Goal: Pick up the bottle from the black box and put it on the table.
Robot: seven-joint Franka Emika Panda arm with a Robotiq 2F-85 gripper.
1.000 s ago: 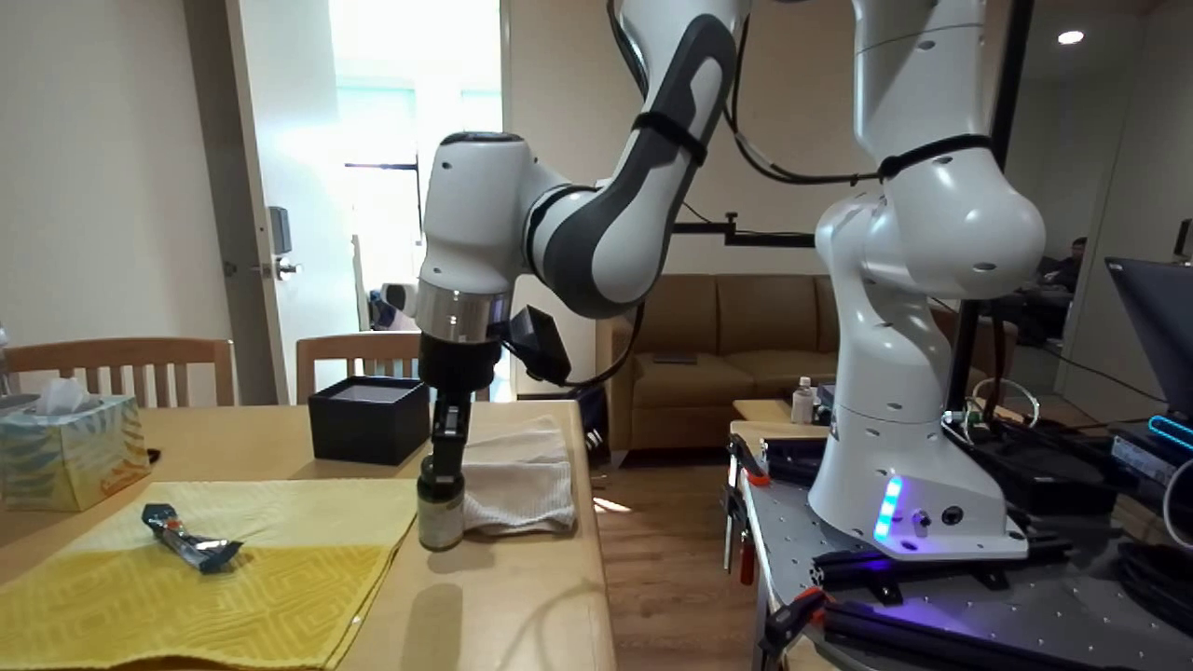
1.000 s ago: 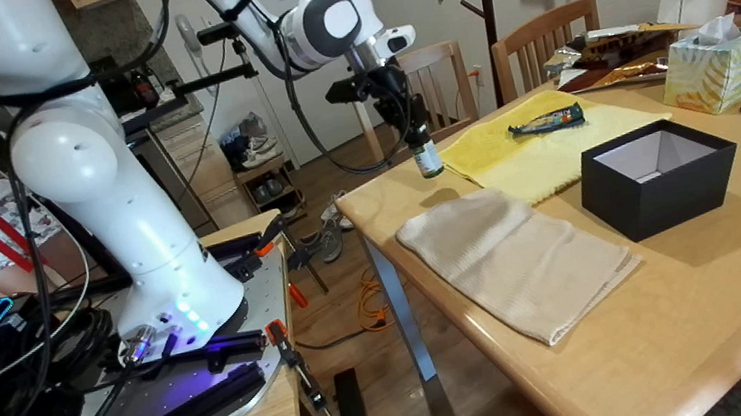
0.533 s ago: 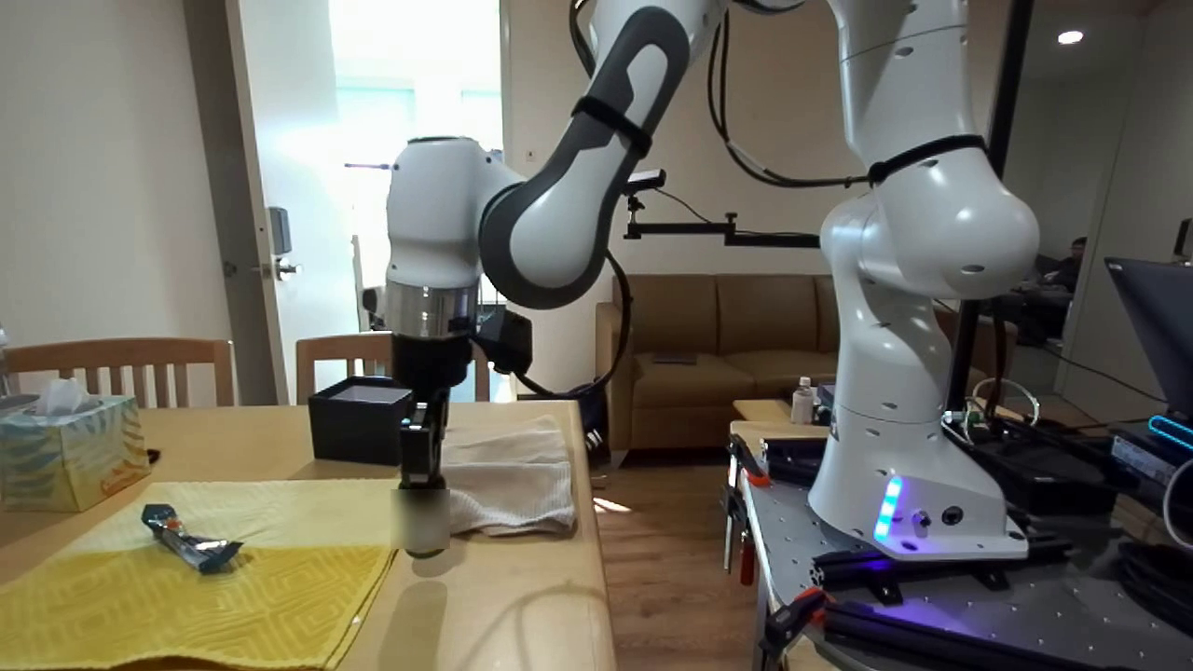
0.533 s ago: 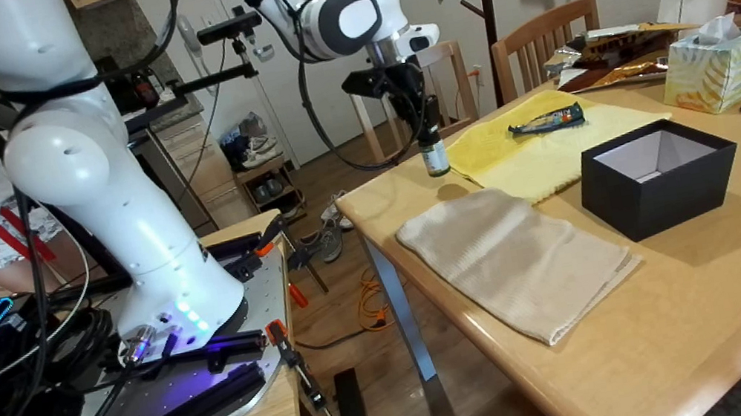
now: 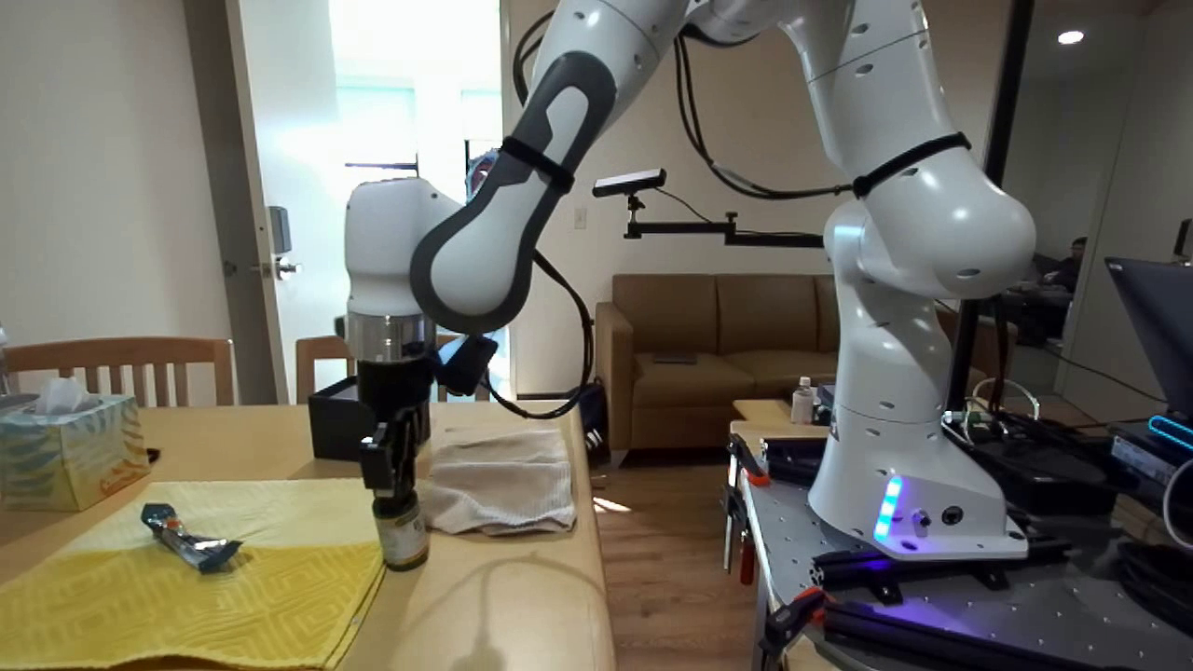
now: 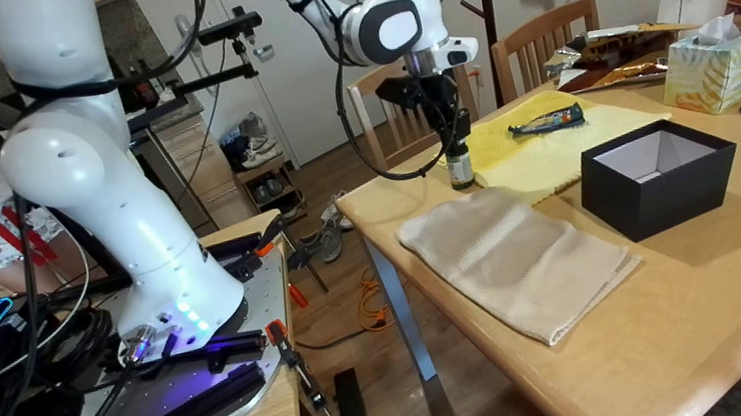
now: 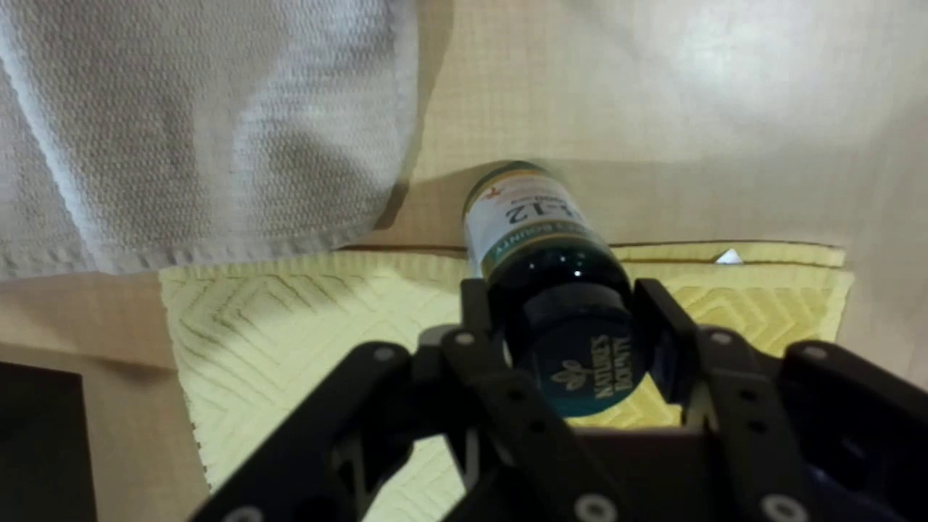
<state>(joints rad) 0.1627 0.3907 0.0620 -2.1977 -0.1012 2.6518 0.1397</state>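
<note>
Bottle (image 7: 533,217) in the grasp of the hand (image 7: 562,319), outside the box (image 6: 685,200) and low at the table (image 5: 531,615). The fingers (image 7: 663,326) are pressing on it from opposite sides at its cap end. It is lying directly beneath the hand, and its long axis is following the line of the hand rather than crossing it. The cap (image 7: 580,362) is pointing up into the grip and the base down towards the table; the axis is thus running close to upright. In an exterior view the bottle (image 5: 403,540) is leaning slightly, its base sitting farther to the right of that view than its cap. The base is showing just beside the edge of the yellow cloth (image 5: 233,606) and near the beige cloth (image 6: 514,259), while the box is standing well apart. Whether the base is touching the table is hard to tell, the contact line being too small in both exterior views. The placing step is probably nearing its end. The coming move is likely turning on the lean: the base is needing to sit flat before the fingers part, or the bottle may be left rocking.
</note>
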